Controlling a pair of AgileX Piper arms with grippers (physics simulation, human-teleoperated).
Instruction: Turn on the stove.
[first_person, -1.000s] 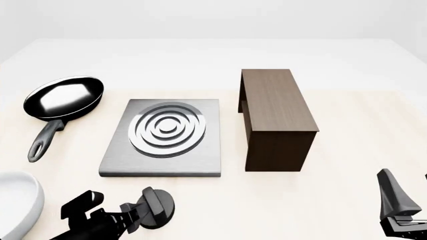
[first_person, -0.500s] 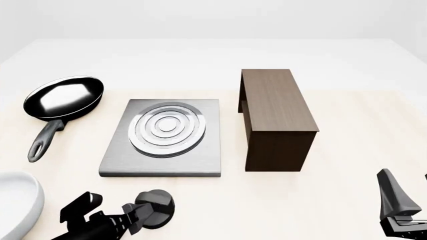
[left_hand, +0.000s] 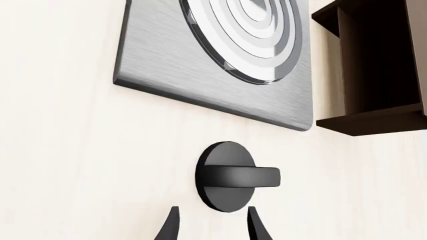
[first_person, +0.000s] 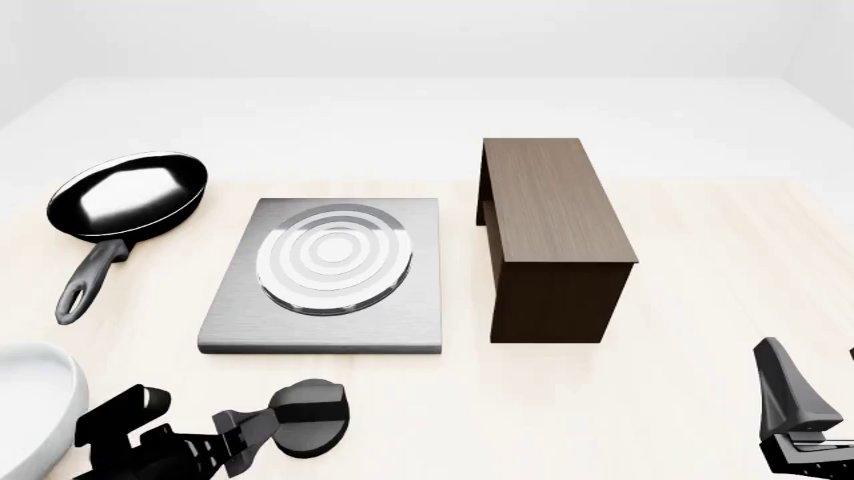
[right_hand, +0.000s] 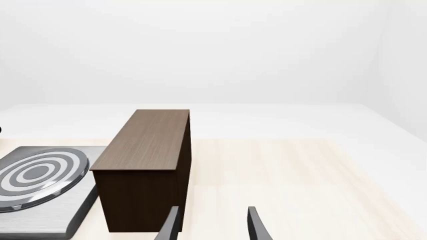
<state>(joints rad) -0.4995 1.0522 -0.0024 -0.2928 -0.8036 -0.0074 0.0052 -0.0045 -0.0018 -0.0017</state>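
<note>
Hovering at the lower left of the front view, the left gripper (first_person: 254, 432) stands open just short of the knob (first_person: 311, 418), fingertips apart and clear of it. The stove (first_person: 420, 300) lies left of centre. By appearance, the knob-turning step is done; next, draw back. The knob is matt black, oval, ridged; the slab brushed grey with silver rings. The right gripper (right_hand: 210, 225) idles, open.

The front view looks forward and down over the whole surface (first_person: 694, 260) from the arms' side. The left wrist view sits close above the knob (left_hand: 227, 176), facing the stove (left_hand: 167, 60). The right wrist view looks level past the wooden box (right_hand: 143, 170); all three share stove and box.
</note>
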